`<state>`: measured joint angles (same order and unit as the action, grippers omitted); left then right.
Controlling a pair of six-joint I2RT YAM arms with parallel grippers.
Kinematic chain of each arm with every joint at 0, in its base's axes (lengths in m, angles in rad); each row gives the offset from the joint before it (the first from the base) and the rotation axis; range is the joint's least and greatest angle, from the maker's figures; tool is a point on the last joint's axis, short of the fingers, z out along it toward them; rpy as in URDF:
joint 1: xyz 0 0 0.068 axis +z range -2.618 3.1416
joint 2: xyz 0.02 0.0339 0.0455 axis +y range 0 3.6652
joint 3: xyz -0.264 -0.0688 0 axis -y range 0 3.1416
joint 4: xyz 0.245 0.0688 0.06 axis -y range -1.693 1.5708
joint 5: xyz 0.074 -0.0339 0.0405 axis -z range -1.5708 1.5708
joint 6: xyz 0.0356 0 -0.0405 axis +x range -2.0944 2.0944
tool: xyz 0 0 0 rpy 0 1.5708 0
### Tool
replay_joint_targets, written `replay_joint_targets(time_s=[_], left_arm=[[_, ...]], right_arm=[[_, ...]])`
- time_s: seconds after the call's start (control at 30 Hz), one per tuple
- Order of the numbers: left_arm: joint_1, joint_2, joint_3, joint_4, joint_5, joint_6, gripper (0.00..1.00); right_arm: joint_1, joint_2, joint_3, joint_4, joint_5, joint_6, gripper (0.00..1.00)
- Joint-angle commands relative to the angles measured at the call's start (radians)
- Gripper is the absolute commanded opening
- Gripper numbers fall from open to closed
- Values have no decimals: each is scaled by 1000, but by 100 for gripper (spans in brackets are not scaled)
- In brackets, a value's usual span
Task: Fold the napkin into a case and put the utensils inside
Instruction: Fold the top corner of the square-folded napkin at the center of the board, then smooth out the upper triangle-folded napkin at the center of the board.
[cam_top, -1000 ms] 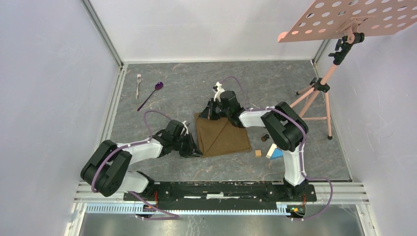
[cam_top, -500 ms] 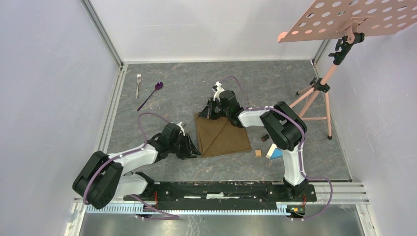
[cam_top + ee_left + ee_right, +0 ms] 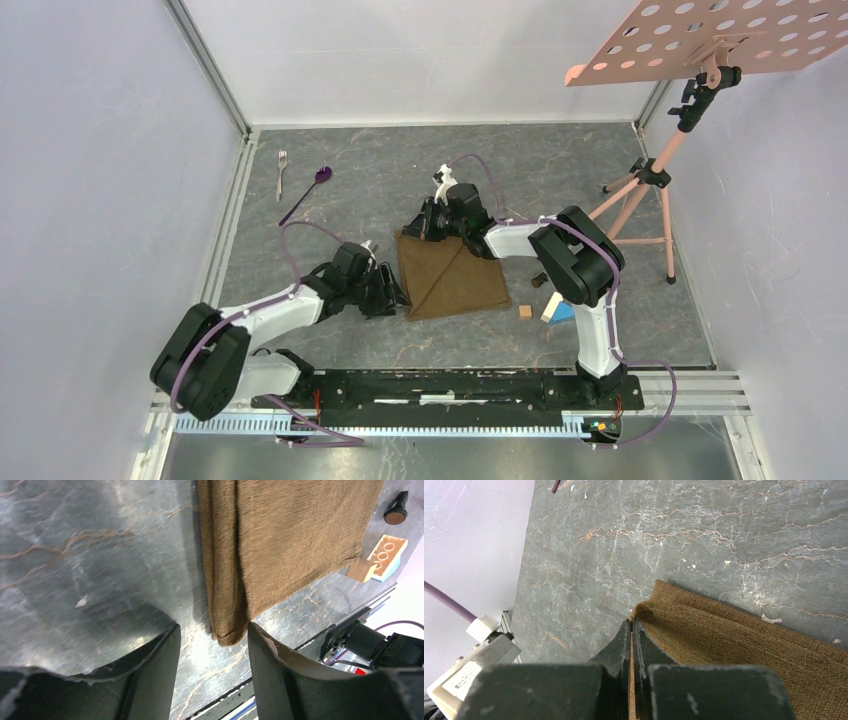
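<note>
folding is the step in hand. the napkin (image 3: pixel 455 275) lies mid-table (image 3: pixel 350 190) as a folded shape with a diagonal crease, and it is not yet a narrow pouch. the left gripper (image 3: pixel 397 295) sits at the near-left corner of the cloth, jaws apart and holding nothing. the right gripper (image 3: pixel 424 226) is at the far-left corner, clamped tight, and looks to have that corner pinched. the fork (image 3: pixel 282 172) and spoon (image 3: pixel 310 190) lie side by side at the far left, well apart from the cloth and not yet in play.

next, we judge the cloth needs one more fold to narrow it. that calls for the left jaws to close on every layer at the near corner, then both arms carrying that edge over together without dragging the rest.

only the top view gives us the utensils and the whole outline. the left wrist view adds the doubled layers along the cloth's edge, the corner lying just ahead of its open fingers (image 3: pixel 150 670), and small blocks (image 3: pixel 382 560) beside the opposite edge. the right wrist view adds the shut tips with cloth bunched against them. we cannot tell there how many layers are caught.
</note>
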<state>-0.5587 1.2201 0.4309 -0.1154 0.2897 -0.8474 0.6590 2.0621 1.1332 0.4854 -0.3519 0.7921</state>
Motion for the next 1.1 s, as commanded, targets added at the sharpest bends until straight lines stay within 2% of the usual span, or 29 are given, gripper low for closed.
replay_joint_targets(time_s=[0.0, 0.07, 0.2, 0.3, 0.53, 0.83, 0.87, 0.93, 1.0, 1.07], left_arm=[[-11, 85, 55, 55, -3, 23, 58], [-17, 103, 58, 69, -6, 24, 58], [-22, 123, 65, 69, -21, 25, 50], [-25, 119, 56, 58, -35, 22, 54], [-27, 132, 6, 45, -66, 15, 38], [-29, 149, -24, 59, -79, 8, 28], [-27, 152, -24, 59, -80, 8, 26], [-28, 160, -26, 59, -85, 8, 24], [-28, 164, -27, 60, -82, 8, 23], [-29, 159, -30, 60, -78, 7, 22]], right_arm=[[0, 17, 32, 55, 20, 10, 0], [0, 22, 34, 54, 18, 10, 0], [1, 24, 30, 56, 25, 13, 0], [0, 27, 31, 55, 37, 11, 0], [0, 56, 52, 52, 50, 19, 0], [0, 81, 75, 44, 45, 7, 0], [-1, 85, 85, 40, 35, -2, 7], [-17, 89, 148, -21, -10, -45, 32], [-63, 69, 258, -159, -120, -190, 55], [-108, -1, 323, -380, -167, -379, 74]])
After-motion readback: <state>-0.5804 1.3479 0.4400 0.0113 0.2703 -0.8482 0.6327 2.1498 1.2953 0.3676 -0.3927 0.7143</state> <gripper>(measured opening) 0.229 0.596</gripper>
